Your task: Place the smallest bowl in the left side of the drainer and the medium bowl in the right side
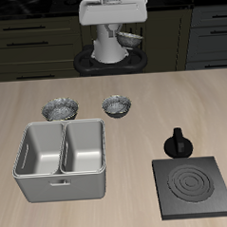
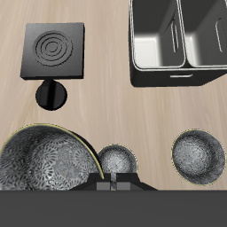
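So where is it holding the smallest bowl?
By its thin rim. The smallest bowl sits upright, open side up, on the table, so one of the jaws can slip inside the wall and the other outside. Its rounded, shiny sides likely offer little to pinch across.

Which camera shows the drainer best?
The exterior view: the whole drainer is in frame, with both compartments seen from above. The wrist view cuts the drainer off at the picture's edge, so only part shows.
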You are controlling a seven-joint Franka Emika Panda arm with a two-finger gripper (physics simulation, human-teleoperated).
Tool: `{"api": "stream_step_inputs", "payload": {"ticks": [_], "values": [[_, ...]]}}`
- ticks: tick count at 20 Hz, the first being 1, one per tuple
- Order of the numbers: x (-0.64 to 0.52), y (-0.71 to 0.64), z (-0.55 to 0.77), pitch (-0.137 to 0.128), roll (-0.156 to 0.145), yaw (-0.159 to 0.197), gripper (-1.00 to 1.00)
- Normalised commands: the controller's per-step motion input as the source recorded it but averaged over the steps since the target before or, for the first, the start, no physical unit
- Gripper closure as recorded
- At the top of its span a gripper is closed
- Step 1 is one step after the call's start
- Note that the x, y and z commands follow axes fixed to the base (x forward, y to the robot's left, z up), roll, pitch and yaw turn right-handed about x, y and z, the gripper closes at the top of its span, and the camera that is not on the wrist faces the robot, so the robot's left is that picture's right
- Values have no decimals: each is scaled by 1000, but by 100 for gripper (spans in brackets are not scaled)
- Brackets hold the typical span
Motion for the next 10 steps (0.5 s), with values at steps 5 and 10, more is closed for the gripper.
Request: {"api": "stream_step_inputs", "payload": {"ticks": [5, 10], "values": [[285, -497, 367, -32, 3, 35, 100], [315, -404, 168, 6, -20, 0, 100]]}}
